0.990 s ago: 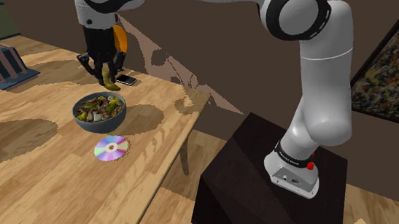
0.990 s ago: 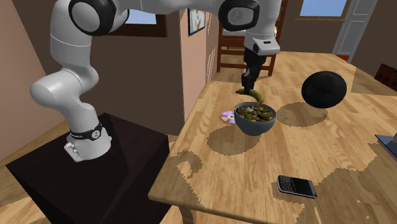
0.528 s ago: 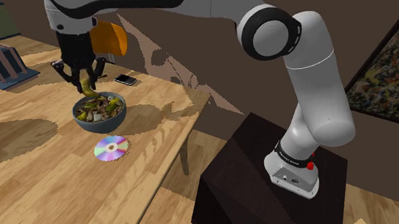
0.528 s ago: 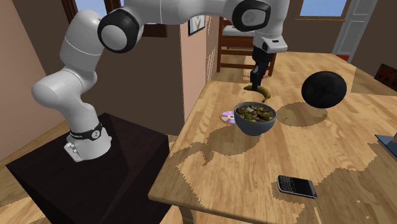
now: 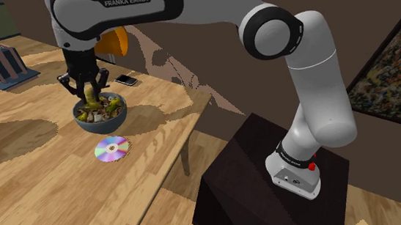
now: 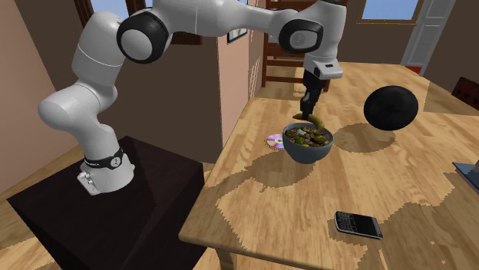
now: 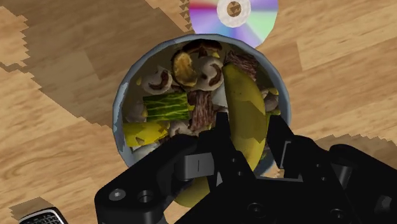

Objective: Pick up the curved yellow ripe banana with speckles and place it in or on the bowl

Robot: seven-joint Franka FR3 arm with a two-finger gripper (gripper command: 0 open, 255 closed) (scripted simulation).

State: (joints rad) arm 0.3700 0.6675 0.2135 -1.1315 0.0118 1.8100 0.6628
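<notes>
The yellow-green speckled banana (image 7: pixel 245 114) is clasped between my black fingers (image 7: pixel 222 130), with the gripper (image 7: pixel 251 137) shut on it. It hangs directly over the grey-blue bowl (image 7: pixel 121 108), which is full of mixed food pieces. In the shoulder view the gripper (image 5: pixel 87 89) points down with the banana (image 5: pixel 89 95) just above the bowl (image 5: pixel 102 117). From the second exterior view the banana (image 6: pixel 315 122) sits at the bowl's (image 6: pixel 308 147) far rim under the gripper (image 6: pixel 311 113); I cannot tell if it touches the food.
A shiny CD (image 5: pixel 112 148) lies beside the bowl on the wooden table (image 5: pixel 43 186). A phone (image 5: pixel 125 80) lies behind the bowl, near the table's edge. A black ball (image 6: pixel 391 107), an orange object (image 5: pixel 116 40) and a blue rack (image 5: pixel 0 63) also stand around.
My gripper carried the banana from beside the bowl to over it, then came down closer to the bowl's contents. The grip stayed shut throughout.
</notes>
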